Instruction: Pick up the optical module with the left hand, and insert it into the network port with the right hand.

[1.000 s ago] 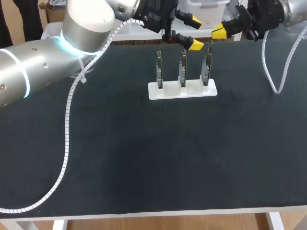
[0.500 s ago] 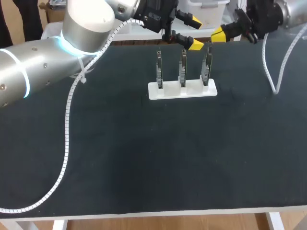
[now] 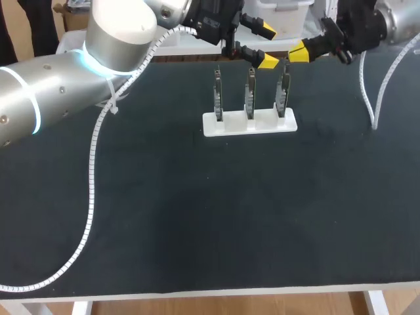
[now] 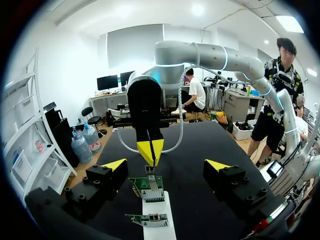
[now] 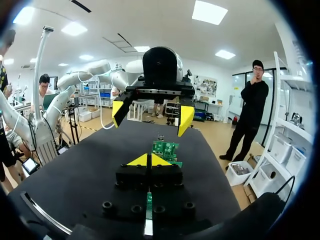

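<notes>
The black table (image 3: pixel 197 216) lies under both arms. The thick silver left arm (image 3: pixel 59 85) comes in from the left and reaches to the far side. The right arm (image 3: pixel 394 13) comes in at the far right corner.

A white holder (image 3: pixel 249 123) stands below and between the two grippers. It keeps three green circuit boards (image 3: pixel 250 92) upright in a row.

The left gripper (image 3: pixel 266 46) hangs over the right half of this row with its yellow tips spread wide, and nothing is between them. In the left wrist view the holder runs ahead from under this gripper.

The right gripper (image 3: pixel 298 51) faces the left one, just above the board at the right end. Its two yellow tips are pressed together into one point.

This board carries a metal port (image 4: pixel 151 195) below the right gripper. A small dark piece (image 4: pixel 149 169) sits at its top edge, directly under the closed tips. I cannot tell if this is the optical module or a part of the board.
</notes>
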You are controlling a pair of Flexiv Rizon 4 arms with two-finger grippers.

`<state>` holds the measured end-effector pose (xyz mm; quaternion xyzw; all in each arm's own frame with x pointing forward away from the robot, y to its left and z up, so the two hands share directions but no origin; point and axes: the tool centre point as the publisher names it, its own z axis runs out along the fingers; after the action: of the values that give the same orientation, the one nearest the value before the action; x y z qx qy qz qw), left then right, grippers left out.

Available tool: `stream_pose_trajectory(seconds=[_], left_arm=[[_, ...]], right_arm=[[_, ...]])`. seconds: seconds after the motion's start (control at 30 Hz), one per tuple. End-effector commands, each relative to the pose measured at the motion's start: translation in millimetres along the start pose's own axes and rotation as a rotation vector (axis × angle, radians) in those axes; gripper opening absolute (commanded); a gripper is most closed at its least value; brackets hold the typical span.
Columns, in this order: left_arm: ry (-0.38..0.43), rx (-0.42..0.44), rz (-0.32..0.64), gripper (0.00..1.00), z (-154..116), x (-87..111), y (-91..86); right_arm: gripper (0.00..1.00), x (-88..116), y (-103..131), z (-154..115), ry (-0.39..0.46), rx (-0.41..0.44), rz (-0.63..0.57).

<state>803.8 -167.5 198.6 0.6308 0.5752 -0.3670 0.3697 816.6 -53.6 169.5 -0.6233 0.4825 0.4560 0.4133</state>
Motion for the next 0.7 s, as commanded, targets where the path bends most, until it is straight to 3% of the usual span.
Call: stream_pose_trajectory(seconds=[0.03, 0.2, 0.7], left_arm=[[0.005, 0.004, -0.002, 1.0, 1, -1.2, 2.2], [0.005, 0.004, -0.002, 1.0, 1, -1.2, 2.2], [0.005, 0.004, -0.002, 1.0, 1, -1.2, 2.2]], right_arm=[[0.0, -4, -2, -1, 0.005, 0.004, -0.009], [0.0, -7, -5, -2, 0.008, 0.006, -0.021], [0.0, 8, -4, 0, 0.006, 0.006, 0.016]])
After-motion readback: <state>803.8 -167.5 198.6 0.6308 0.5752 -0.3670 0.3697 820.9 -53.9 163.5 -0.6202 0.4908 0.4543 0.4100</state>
